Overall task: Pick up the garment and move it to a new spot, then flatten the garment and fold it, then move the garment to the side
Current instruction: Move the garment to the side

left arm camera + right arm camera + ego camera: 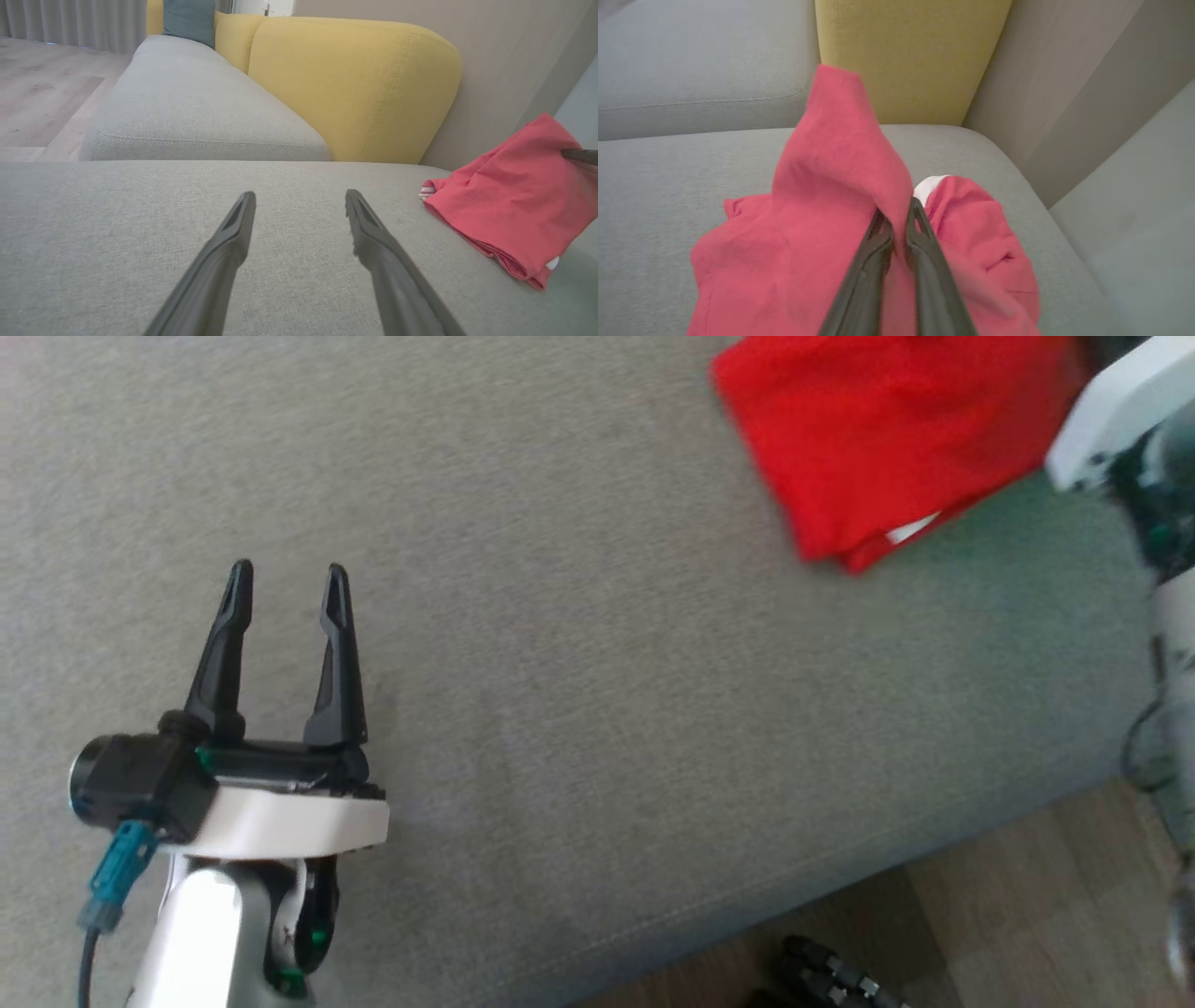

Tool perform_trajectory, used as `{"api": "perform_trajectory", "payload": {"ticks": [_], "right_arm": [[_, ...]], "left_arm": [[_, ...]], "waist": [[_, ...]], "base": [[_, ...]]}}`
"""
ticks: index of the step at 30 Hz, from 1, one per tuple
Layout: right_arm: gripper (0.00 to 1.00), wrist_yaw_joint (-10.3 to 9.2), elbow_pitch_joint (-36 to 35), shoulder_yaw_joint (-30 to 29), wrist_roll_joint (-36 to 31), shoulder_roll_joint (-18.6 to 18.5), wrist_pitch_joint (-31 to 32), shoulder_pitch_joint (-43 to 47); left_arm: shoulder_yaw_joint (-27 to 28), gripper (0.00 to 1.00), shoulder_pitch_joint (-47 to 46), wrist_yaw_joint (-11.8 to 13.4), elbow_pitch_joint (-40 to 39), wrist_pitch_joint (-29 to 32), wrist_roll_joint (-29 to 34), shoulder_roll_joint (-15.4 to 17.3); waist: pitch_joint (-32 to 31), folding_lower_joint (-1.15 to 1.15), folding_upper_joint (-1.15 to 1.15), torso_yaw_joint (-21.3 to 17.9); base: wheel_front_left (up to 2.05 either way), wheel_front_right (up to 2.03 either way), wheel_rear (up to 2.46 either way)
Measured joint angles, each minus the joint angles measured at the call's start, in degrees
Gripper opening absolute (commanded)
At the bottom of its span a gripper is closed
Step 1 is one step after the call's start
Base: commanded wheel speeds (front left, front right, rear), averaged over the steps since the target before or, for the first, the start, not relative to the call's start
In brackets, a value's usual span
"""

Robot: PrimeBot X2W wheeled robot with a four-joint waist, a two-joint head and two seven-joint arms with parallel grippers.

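The garment (pixel 887 429) is a red shirt, folded, lying on the grey sofa seat at the head view's upper right. My right gripper (pixel 896 214) is shut on a fold of the garment (pixel 831 186), lifting part of the cloth up. Its white forearm (pixel 1111 411) shows at the head view's top right. My left gripper (pixel 285 583) stands open above bare cushion at the lower left, well apart from the shirt. Between its fingers (pixel 373 238) nothing is held, and the garment (pixel 514 205) lies off to their right.
The grey sofa seat (pixel 579 691) spreads across most of the head view, its front edge running to wooden floor (pixel 1027 905) at the lower right. A yellow backrest (pixel 350 88) stands behind the seat, with a wall (pixel 495 70) beside it. A dark object (pixel 831 975) sits on the floor.
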Motion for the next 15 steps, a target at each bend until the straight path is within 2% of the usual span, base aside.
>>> {"api": "perform_trajectory", "payload": {"ticks": [15], "right_arm": [[0.00,0.00,2.56,-6.38,-9.10,-13.07,6.13,-5.43]], "left_arm": [[-0.36,1.00,-0.21,0.01,0.80,-0.87,-0.27,-0.63]], "waist": [[1.71,0.00,0.00,5.76]], "base": [[0.00,0.00,0.00]]}}
